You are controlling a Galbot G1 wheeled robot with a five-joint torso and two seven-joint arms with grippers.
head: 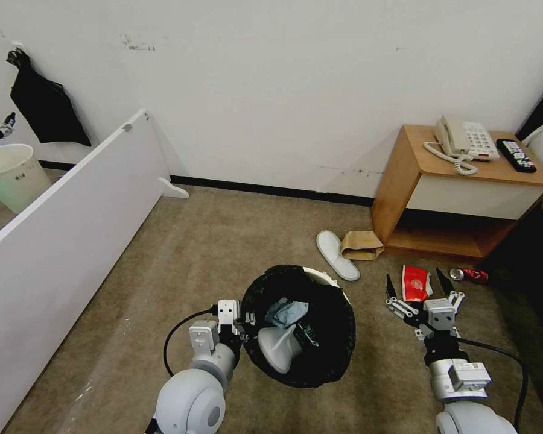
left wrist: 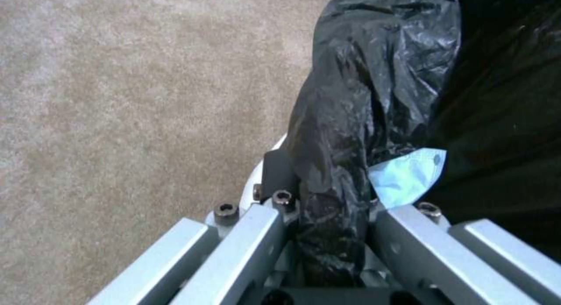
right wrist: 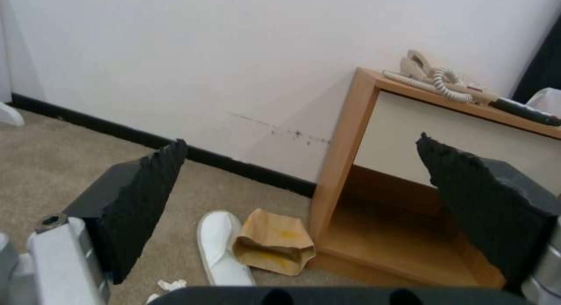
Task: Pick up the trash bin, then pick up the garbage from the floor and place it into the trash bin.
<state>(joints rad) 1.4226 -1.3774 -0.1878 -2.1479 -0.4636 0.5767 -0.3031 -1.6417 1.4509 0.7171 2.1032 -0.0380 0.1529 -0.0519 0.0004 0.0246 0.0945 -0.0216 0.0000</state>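
Note:
The trash bin (head: 320, 355), white with a black bag over its rim, hangs tilted above the carpet, and my left gripper (head: 246, 322) is shut on its rim (left wrist: 327, 208). Inside it lie a light-blue tissue (head: 288, 312) (left wrist: 409, 175) and a white slipper (head: 279, 349). My right gripper (head: 421, 288) is open with nothing between its fingers, just in front of a red cup (head: 415, 283). On the floor beyond lie a white slipper (head: 338, 255) (right wrist: 219, 246), a brown paper bag (head: 361, 245) (right wrist: 273, 241) and a red can (head: 469, 275).
A wooden nightstand (head: 404, 181) with a phone (head: 463, 141) and a remote (head: 516, 155) stands at the back wall, on the right. A white panel (head: 72, 223) slants along the left, with a pale bucket (head: 15, 176) behind it. The bin's white rim shows near the slipper.

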